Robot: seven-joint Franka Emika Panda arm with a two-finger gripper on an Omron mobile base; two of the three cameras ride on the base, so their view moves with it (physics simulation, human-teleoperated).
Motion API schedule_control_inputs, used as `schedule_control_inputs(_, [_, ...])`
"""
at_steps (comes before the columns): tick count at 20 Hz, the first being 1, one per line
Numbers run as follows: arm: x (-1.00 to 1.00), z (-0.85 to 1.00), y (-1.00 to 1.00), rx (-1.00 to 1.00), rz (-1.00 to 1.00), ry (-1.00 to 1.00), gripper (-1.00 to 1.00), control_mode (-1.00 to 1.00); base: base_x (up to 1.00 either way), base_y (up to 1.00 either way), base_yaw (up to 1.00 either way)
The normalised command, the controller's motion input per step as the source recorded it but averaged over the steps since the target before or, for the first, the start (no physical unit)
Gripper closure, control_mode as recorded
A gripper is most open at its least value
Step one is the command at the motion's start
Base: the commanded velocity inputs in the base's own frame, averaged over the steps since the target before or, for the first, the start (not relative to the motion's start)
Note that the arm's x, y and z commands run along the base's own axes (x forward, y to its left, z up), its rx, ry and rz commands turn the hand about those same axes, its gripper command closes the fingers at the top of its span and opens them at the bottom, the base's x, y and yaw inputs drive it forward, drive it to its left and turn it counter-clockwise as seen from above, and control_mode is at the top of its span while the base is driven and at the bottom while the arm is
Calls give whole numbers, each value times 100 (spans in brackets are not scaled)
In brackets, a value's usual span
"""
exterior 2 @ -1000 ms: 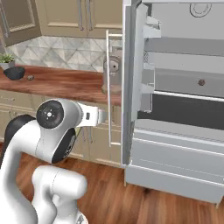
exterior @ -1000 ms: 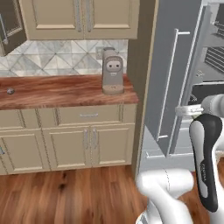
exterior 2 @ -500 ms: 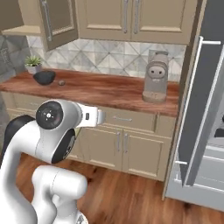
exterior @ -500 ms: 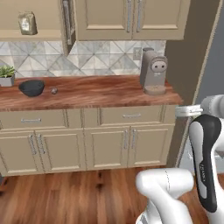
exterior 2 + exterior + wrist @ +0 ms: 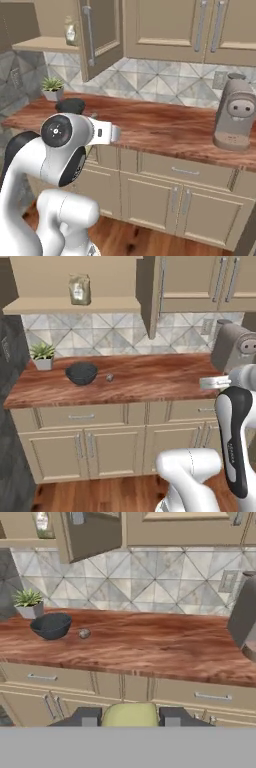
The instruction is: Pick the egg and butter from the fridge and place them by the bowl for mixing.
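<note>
I see my gripper [image 5: 130, 719] clamped on the butter [image 5: 130, 714], held level before the counter [image 5: 150, 649], well apart from the bowl [image 5: 51, 625] and the egg [image 5: 84, 633] just beside it.

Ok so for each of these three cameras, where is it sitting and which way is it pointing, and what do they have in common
Left base view: behind the arm on its left, looking forward and down at the wooden counter; white arm at lower right.
Right base view: behind the arm on its right, facing the same counter and the coffee machine; arm at lower left.
Hand view: on the hand, looking along the gripper, shut on the butter, toward the counter.
Shared: bowl, egg beside it, potted plant.
</note>
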Motion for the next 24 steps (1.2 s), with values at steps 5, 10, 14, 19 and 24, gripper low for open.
schedule_control_inputs(5, [0,0,0,0,0,0,100,100,81,100,0])
schedule_control_inputs(10, [0,0,0,0,0,0,100,100,35,100,1])
schedule_control_inputs(14, [0,0,0,0,0,0,100,100,17,89,0])
schedule_control_inputs(19, [0,0,0,0,0,0,100,100,61,8,-6])
schedule_control_inputs(24, [0,0,0,0,0,0,100,100,73,-7,-3])
